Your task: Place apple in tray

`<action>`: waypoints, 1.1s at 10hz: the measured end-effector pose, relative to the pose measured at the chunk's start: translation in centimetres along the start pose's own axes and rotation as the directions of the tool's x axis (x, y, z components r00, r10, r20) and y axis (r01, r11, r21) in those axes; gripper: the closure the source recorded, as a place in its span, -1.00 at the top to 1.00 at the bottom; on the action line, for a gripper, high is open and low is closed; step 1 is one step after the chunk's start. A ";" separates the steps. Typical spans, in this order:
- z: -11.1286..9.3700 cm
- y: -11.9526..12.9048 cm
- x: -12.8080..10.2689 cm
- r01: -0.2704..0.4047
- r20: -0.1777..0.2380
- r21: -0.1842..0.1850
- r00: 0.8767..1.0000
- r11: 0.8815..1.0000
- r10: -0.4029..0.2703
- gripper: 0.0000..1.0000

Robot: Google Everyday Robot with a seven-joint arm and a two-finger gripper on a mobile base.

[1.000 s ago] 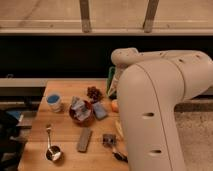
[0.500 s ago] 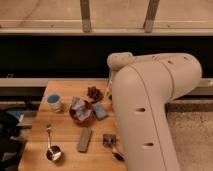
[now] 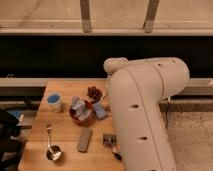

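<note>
The apple and the green tray are both hidden behind my big white arm, which covers the right part of the wooden table. My gripper is hidden behind the arm as well, somewhere over the table's right side. A dark red bowl holding crumpled wrappers stands in the middle of the table, just left of the arm.
A blue cup stands at the back left. A brown cluster lies behind the bowl and a pale blue packet beside it. A grey bar, a small metal cup with a spoon and a small grey block lie near the front.
The arm has swung further left across the view. It now covers the green and orange things that showed at the table's right a second ago.
</note>
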 end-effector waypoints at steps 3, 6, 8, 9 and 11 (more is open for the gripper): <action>-0.8 -0.6 -0.7 -0.003 0.023 0.025 1.000 1.000 0.003 0.49; -1.7 -1.0 -1.0 -0.017 0.046 0.052 0.999 0.998 0.015 0.49; -1.9 -1.4 -1.2 -0.028 0.054 0.071 0.998 0.997 0.024 0.49; -1.8 -1.7 -1.4 -0.036 0.052 0.079 0.998 0.996 0.032 0.49; -1.2 -2.8 -1.8 -0.059 0.046 0.088 0.997 0.994 0.055 0.49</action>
